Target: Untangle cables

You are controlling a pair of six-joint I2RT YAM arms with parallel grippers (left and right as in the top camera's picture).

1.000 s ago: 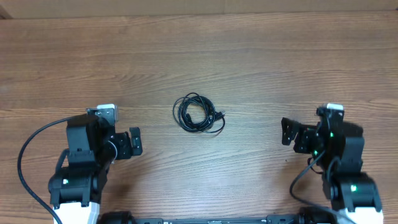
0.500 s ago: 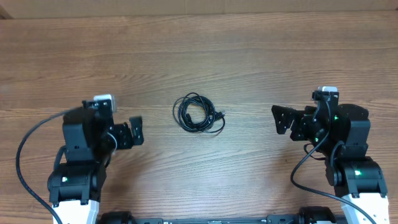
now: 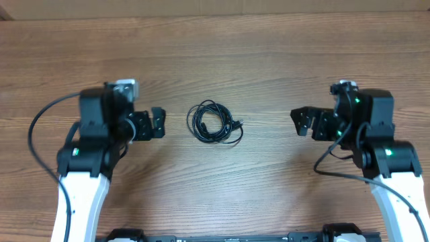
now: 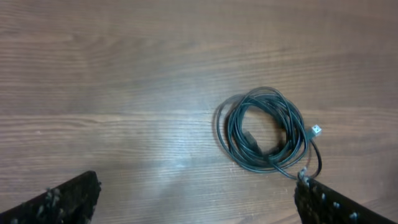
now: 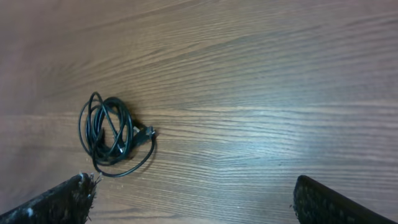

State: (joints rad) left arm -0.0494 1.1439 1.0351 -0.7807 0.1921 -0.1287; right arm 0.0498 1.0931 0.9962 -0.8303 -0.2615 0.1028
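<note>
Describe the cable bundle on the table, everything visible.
The cables are thin black cord wound into a loose round coil of overlapping turns, lying flat on the wooden table. A plug with a light metal tip sticks out on the robot's right side; one strand bows outward beside it. Only the table touches it: the left pincer and right pincer, both open, flank it apart.

Tabletop (image 3: 269, 60): brown wood-grain surface, grain running left to right, filling nearly the whole overhead view. Darker streaks run through the grain. Beyond the far edge there is a lighter tan strip (image 3: 201, 7); its material cannot be told. Light is diffuse. Pale sheen (image 4: 165, 168) on the wood in the left wrist view, and a cooler bluish sheen (image 5: 249, 143) in the right wrist view.
</note>
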